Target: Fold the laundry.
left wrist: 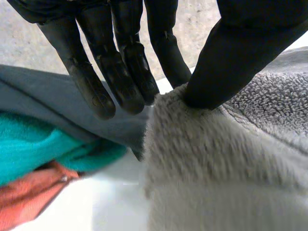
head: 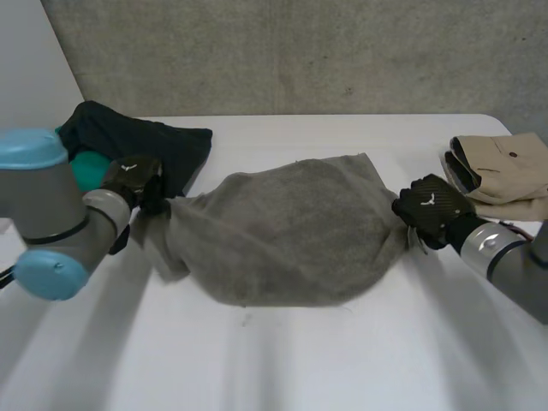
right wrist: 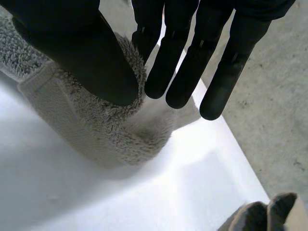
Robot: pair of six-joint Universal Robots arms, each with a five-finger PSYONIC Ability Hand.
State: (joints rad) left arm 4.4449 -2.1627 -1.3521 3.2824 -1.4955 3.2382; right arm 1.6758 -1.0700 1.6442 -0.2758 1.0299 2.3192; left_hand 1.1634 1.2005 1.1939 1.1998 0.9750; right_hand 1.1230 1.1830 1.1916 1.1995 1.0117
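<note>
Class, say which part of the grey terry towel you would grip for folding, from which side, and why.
Its two ends, one from each side. The grey terry towel lies spread sideways on the white table; the left hand and right hand each pinch an end between thumb and fingers, which should lift it evenly.

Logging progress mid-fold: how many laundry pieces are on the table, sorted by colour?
grey towel: 1
dark navy garment: 1
teal cloth: 1
orange cloth: 1
beige garment: 1
Total: 5
</note>
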